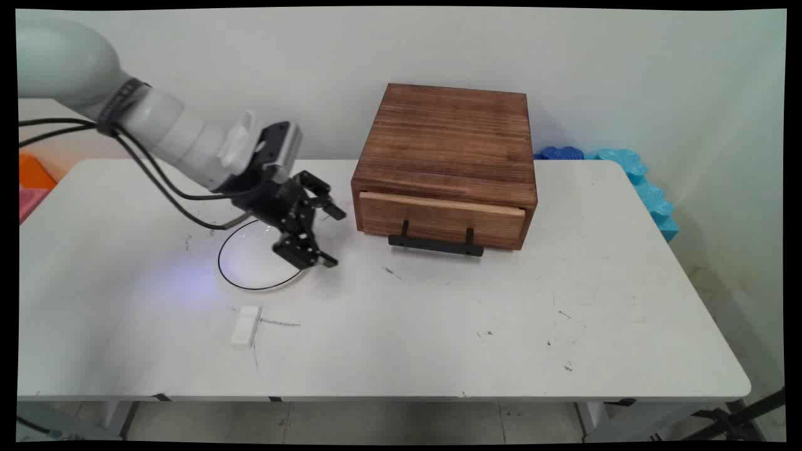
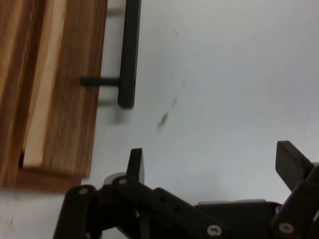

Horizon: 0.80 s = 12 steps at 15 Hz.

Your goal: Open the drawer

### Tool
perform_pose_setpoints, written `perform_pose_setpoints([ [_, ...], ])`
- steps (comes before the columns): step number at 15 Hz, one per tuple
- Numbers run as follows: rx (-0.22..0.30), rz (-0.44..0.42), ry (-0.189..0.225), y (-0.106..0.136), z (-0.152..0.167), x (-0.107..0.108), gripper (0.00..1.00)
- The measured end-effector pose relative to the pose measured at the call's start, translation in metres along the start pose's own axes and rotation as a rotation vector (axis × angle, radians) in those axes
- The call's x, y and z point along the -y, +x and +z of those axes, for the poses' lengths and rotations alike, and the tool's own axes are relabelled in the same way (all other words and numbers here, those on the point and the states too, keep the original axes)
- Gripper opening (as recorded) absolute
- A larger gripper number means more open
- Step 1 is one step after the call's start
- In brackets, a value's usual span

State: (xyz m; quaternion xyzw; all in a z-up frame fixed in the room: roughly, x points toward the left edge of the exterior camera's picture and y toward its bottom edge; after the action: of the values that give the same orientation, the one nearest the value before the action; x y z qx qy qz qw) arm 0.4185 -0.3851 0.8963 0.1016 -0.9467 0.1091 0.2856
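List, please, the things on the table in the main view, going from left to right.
White block → open pincer → wooden box with its drawer handle.

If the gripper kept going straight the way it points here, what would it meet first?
Probably the table top: the open gripper points mostly down, low over the table, short of the wooden box. Depth is unclear.
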Motion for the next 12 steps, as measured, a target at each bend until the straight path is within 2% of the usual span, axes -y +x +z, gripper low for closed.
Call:
perform_pose_setpoints([
  [6,-0.011,0.025,0.022,0.033,0.039,-0.001,1.00],
  [12,-0.007,0.047,0.052,0.053,0.072,0.000,1.00],
])
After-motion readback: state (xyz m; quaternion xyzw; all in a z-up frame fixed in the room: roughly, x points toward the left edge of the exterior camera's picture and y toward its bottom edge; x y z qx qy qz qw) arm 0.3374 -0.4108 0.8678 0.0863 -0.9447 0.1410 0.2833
